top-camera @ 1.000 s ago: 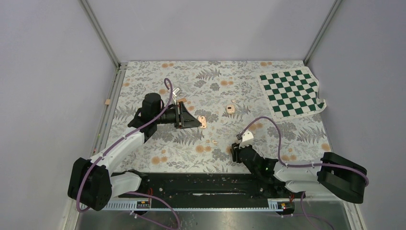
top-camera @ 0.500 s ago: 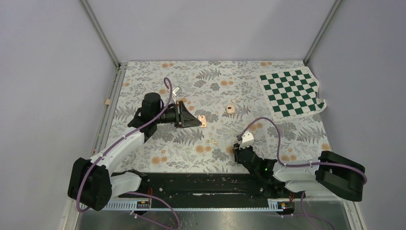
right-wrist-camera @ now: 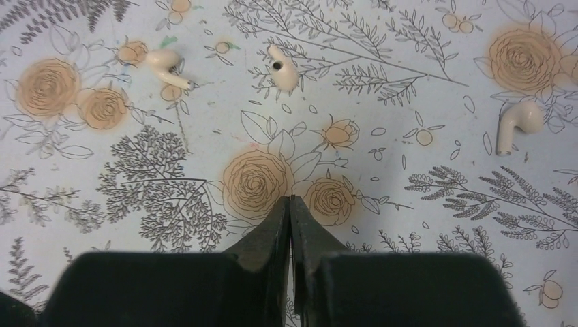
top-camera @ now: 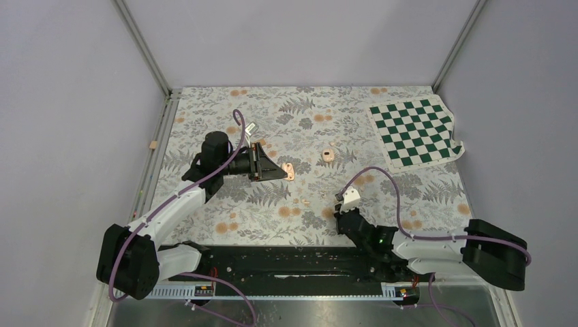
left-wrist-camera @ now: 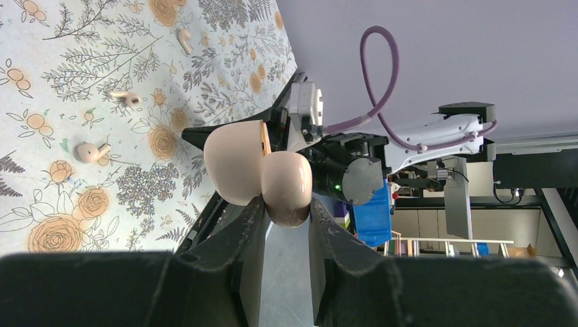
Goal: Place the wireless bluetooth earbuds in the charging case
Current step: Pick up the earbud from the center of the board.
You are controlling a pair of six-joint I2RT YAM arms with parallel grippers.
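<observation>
left hand [left-wrist-camera: 279,211] is clamped on the open charging case [left-wrist-camera: 255,170]. three loose earbuds [right-wrist-camera: 283,67] lie on the floral surface [top-camera: 272,122] just nearer than the case. nearer still, to the right, is the right hand [right-wrist-camera: 290,204], fingers together and empty.

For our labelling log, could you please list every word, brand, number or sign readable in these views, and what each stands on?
No text can be read in any view.
On the charging case: plain shell, no print showing.
On the checkered sheet: squares only, no characters.
On the front rail: small coloured marks, too small to read.
</observation>
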